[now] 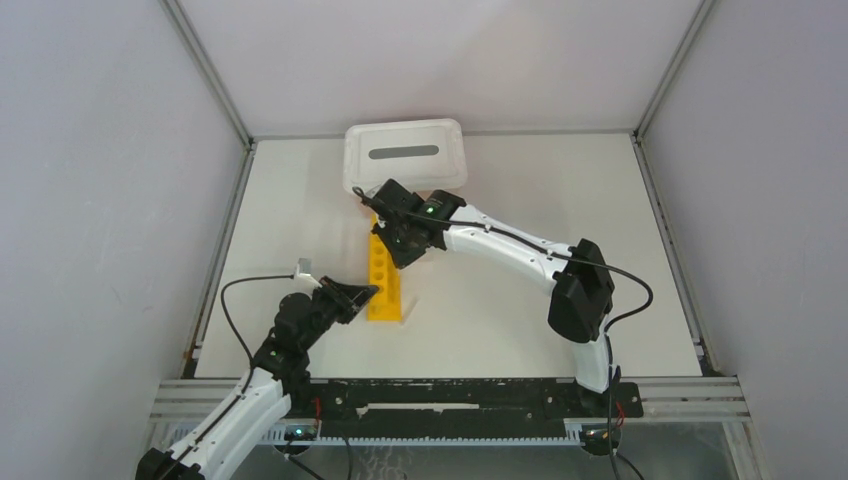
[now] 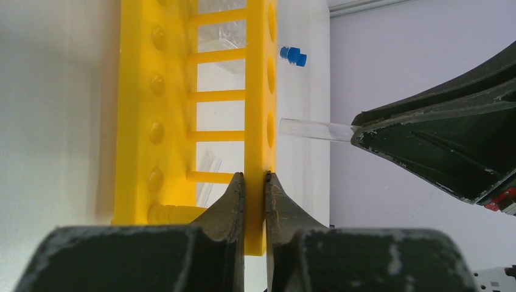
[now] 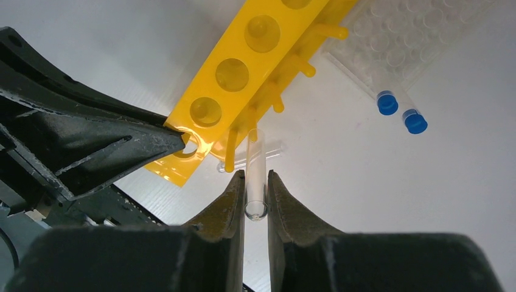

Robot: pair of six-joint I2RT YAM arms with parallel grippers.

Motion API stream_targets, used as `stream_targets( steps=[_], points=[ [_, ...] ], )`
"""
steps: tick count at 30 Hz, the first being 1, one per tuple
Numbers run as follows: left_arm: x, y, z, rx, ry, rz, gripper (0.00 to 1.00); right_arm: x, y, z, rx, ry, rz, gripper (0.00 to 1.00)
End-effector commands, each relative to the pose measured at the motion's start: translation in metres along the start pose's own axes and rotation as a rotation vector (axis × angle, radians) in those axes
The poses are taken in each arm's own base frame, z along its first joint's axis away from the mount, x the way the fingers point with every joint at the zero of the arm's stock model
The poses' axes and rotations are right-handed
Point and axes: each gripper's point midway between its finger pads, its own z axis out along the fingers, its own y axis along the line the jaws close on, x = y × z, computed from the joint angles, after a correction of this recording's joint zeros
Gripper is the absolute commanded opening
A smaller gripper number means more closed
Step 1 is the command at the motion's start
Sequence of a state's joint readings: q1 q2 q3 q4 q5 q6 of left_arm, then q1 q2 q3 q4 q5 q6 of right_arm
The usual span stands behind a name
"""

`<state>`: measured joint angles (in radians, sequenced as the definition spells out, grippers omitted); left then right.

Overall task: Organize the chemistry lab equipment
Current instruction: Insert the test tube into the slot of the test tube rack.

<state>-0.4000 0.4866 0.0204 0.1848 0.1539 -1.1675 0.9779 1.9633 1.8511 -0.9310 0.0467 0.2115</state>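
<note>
While nipped tight on the near end of the yellow rack (image 2: 260,91), held it on the counter (image 1: 500,320) with the left claw (image 2: 254,177). Pinched a clear tube (image 3: 256,161) in the closed right claw (image 3: 255,176) — just beside that rack end. Further ahead, to the right — two blue-capped tubes (image 3: 387,102) beside the clear gridded rack (image 3: 414,30).

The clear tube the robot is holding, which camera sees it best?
Right wrist: the clear tube sits in the middle, pinched in the right tool. Left wrist shows part of it sideways. From the top view I cannot make it out.
</note>
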Motion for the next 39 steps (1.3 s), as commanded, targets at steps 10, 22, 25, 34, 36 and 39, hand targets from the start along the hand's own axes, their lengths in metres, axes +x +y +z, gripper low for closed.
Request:
stream_targets(
  steps=[10, 22, 25, 34, 36, 39],
  points=[
    [0.0437, 0.0864, -0.0117, -0.182, 0.115, 0.014, 0.1, -0.0072, 0.0075, -0.0231, -0.029, -0.059, 0.01, 0.01],
    [0.0444, 0.0873, -0.012, -0.185, 0.118, 0.012, 0.1, -0.006, 0.0135, -0.0235, -0.042, -0.058, 0.005, 0.01],
    [0.0442, 0.087, -0.0118, -0.183, 0.117, 0.013, 0.1, -0.006, 0.0139, -0.0237, -0.043, -0.058, 0.006, 0.01],
    [0.0446, 0.0857, -0.0119, -0.18, 0.12, 0.012, 0.1, -0.0057, 0.0128, -0.0187, -0.048, -0.054, 0.007, 0.01],
    [0.0446, 0.0859, -0.0119, -0.18, 0.12, 0.014, 0.1, -0.0058, 0.0127, -0.0177, -0.05, -0.052, 0.007, 0.01],
    [0.0449, 0.0868, -0.0121, -0.182, 0.121, 0.012, 0.1, -0.006, 0.0124, -0.0161, -0.054, -0.05, 0.007, 0.01]
  ],
)
